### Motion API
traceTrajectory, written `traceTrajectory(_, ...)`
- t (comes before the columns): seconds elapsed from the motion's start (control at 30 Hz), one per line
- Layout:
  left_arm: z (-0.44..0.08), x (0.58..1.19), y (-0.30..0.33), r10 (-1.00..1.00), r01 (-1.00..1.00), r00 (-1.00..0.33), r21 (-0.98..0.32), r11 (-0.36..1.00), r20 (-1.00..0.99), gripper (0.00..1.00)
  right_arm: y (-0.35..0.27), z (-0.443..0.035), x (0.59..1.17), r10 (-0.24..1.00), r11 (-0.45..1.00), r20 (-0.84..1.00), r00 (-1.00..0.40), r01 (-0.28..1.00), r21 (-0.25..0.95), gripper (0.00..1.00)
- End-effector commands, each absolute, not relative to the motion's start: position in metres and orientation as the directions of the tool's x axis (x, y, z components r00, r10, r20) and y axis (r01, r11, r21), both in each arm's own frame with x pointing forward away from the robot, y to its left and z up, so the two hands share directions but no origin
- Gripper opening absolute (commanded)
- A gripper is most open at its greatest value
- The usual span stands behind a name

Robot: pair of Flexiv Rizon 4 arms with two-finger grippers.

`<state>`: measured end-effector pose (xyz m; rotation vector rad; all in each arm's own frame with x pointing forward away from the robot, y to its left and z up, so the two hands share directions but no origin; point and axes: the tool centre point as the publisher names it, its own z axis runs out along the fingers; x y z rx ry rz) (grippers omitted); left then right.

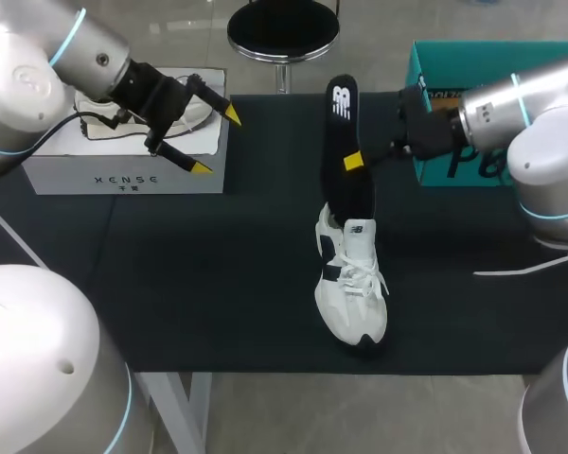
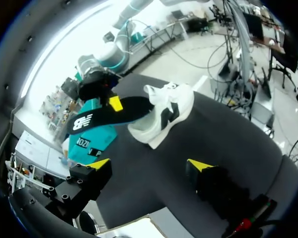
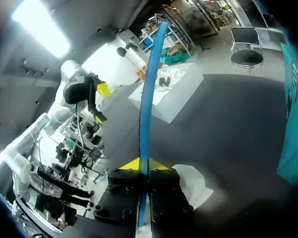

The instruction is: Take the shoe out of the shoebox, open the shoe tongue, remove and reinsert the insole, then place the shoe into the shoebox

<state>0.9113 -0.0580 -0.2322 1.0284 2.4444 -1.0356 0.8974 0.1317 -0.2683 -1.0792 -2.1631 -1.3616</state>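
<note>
Where the shoe is sitting, head view: I am seeing the shoe (image 1: 352,284) resting on its sole near the middle of the dark counter (image 1: 218,284), toe pointing toward me, outside both boxes.
Insole, head view: the black insole (image 1: 346,123) is standing up out of the shoe's opening, leaning toward the far edge.
Right hand, head view: the right hand (image 1: 354,161) is clamping the insole partway up, reaching in from beside the teal box (image 1: 435,66).
Left hand, head view: the left hand (image 1: 218,142) is hovering with its fingers spread and nothing between them, over the front corner of the white shoebox (image 1: 123,170).
Left wrist view: my spread left hand (image 2: 149,163) is looking across the counter at the shoe (image 2: 164,114); the insole (image 2: 114,113) is sticking out of it, with the right hand (image 2: 115,103) pinching it.
Right wrist view: the insole (image 3: 149,99) is showing edge-on, running ahead from between the closed fingers of the right hand (image 3: 140,163); the shoe (image 3: 193,183) is lying just beneath.
</note>
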Motion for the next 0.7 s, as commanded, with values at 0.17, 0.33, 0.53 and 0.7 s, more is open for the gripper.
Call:
traceTrajectory(0.17, -0.232, 0.912, -0.058, 0.504, 0.713, -0.702, -0.505, 0.487, -0.504, 1.00, 0.142, -0.281, 0.900, 0.408, 0.232, 0.652, -0.639, 0.764, 0.602, 0.00)
traceTrajectory(0.33, -0.232, 0.912, -0.058, 0.504, 0.713, -0.702, -0.505, 0.487, -0.504, 1.00, 0.144, -0.291, 0.895, 0.402, 0.228, 0.669, -0.625, 0.776, 0.588, 0.00)
traceTrajectory(0.53, -0.232, 0.912, -0.058, 0.504, 0.713, -0.702, -0.505, 0.487, -0.504, 1.00, 0.142, -0.300, 0.889, 0.399, 0.222, 0.686, -0.609, 0.789, 0.572, 0.00)
traceTrajectory(0.7, -0.232, 0.912, -0.058, 0.504, 0.713, -0.702, -0.505, 0.487, -0.504, 1.00, 0.140, -0.305, 0.880, 0.399, 0.229, 0.699, -0.594, 0.802, 0.551, 0.00)
